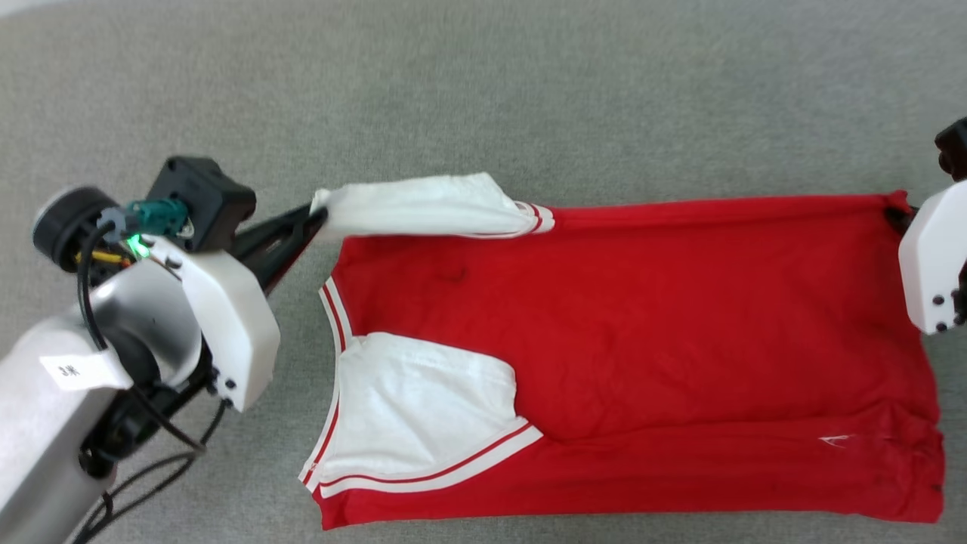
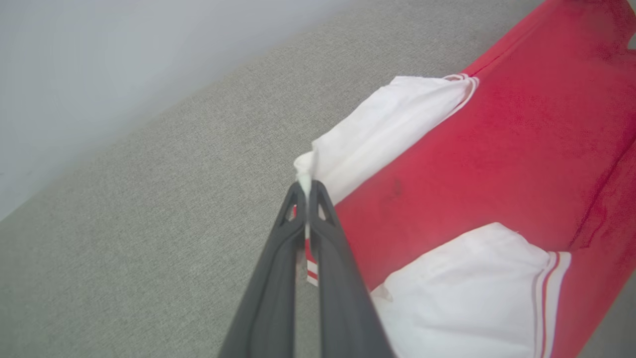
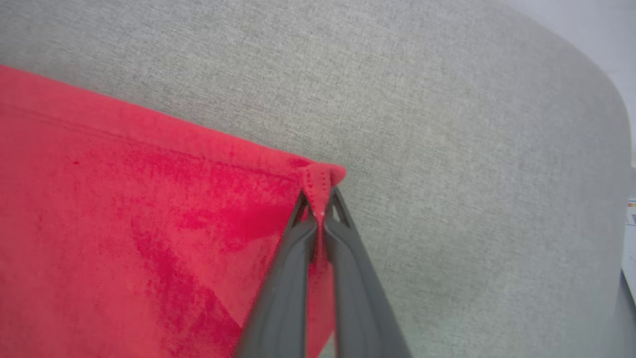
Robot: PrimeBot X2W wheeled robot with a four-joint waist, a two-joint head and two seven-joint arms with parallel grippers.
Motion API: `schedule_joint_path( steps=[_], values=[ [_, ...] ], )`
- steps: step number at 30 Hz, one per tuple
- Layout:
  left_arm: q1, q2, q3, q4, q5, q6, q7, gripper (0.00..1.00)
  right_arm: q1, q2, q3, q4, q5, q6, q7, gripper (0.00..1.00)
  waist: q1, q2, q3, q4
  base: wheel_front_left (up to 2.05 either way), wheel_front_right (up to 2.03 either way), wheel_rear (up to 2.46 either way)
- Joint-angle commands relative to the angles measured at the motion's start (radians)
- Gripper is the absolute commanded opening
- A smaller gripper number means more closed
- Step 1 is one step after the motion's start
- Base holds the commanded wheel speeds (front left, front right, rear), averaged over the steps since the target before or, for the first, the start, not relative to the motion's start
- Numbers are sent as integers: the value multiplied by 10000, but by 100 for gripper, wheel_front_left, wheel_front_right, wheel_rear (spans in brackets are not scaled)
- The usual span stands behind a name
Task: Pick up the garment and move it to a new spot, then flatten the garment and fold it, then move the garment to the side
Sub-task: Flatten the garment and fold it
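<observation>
The garment (image 1: pixel 642 332) is a red shirt with white, stripe-trimmed sleeves, spread sideways across the grey surface, neck to the left and hem to the right. Its letters and number are hidden. My left gripper (image 1: pixel 316 215) is shut on the tip of the far white sleeve (image 2: pixel 387 129), and the pinch shows between the dark fingers (image 2: pixel 308 191) in the left wrist view. At the far hem corner (image 3: pixel 320 181) my right gripper (image 3: pixel 318 199) is shut on the red cloth. The near sleeve (image 1: pixel 423 408) lies folded onto the body.
Grey woven fabric (image 1: pixel 483 91) covers the whole surface under and around the shirt. A pale wall (image 2: pixel 99 59) rises beyond its far edge. My left forearm and its cables (image 1: pixel 113 355) fill the lower left of the head view.
</observation>
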Motion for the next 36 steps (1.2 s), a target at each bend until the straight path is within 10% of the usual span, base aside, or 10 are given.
schedule_joint_path(
  steps=[1, 18, 36],
  values=[
    [395, 48, 76, -36, -164, 159, -117, 0, 357, -58, -86, -161, -197, -8, -235, 0, 0, 0, -587, -200, 0, 0, 0],
    [3973, 827, -340, -1103, -1101, 1529, -383, 0, 4664, 821, -1713, -2598, -226, -8, -535, 0, 0, 0, -1834, -256, 0, 0, 0],
    [4669, 168, -1338, 24, -1065, 1102, -493, 0, 6095, 402, -1480, -2399, -158, -8, -924, 0, 0, 0, -1774, -145, 0, 0, 0]
  ],
)
